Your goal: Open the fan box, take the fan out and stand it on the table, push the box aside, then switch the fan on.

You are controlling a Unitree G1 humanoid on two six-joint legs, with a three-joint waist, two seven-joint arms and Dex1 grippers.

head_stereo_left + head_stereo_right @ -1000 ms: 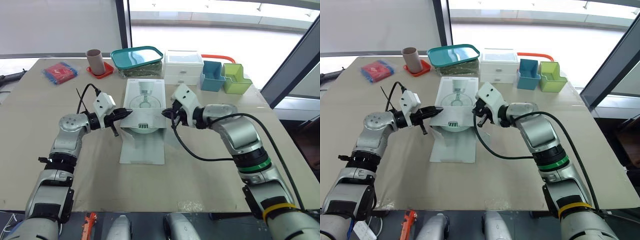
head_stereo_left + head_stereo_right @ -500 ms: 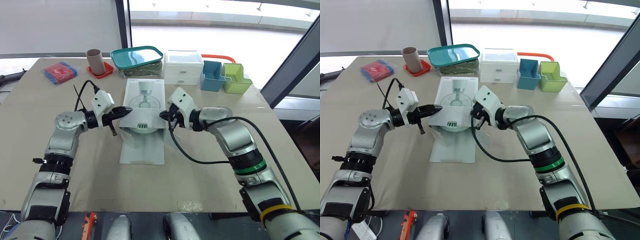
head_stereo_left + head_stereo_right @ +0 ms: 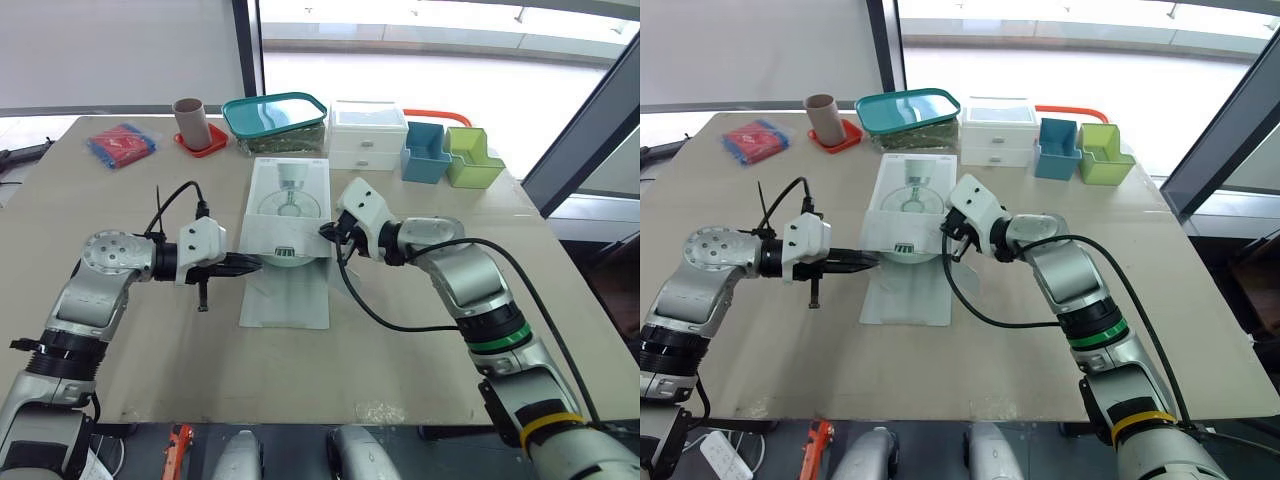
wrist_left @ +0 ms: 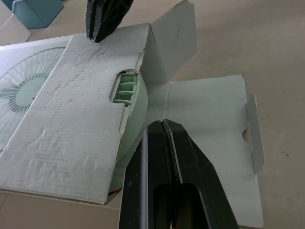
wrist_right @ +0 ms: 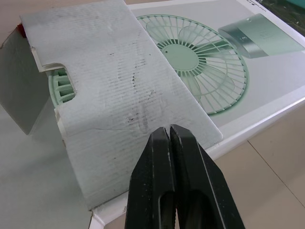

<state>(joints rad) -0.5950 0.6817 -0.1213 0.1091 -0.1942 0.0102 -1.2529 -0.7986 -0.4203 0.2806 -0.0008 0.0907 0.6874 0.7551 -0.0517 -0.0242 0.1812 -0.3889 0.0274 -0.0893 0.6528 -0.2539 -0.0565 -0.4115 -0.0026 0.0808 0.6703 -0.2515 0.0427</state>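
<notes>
The white fan box (image 3: 288, 195) lies flat at the table's middle, its near end open. Its long lid flap (image 3: 285, 298) is spread on the table toward me. The green fan (image 4: 129, 93) peeks out of the opening under a short inner flap (image 5: 119, 100). My left gripper (image 3: 250, 264) is shut and low at the box's near left corner, its tips close to the fan's rim. My right gripper (image 3: 325, 231) is shut at the near right corner, tips resting by the inner flap's edge. Neither holds anything.
Along the far edge stand a brown cup on a red coaster (image 3: 190, 122), a teal-lidded container (image 3: 274, 115), white drawers (image 3: 366, 135), a blue bin (image 3: 425, 152) and a green bin (image 3: 470, 158). A red and blue packet (image 3: 121, 143) lies far left.
My left gripper has dropped from the box's left side toward me and now points into the open near end. The right gripper has stayed almost where it was.
</notes>
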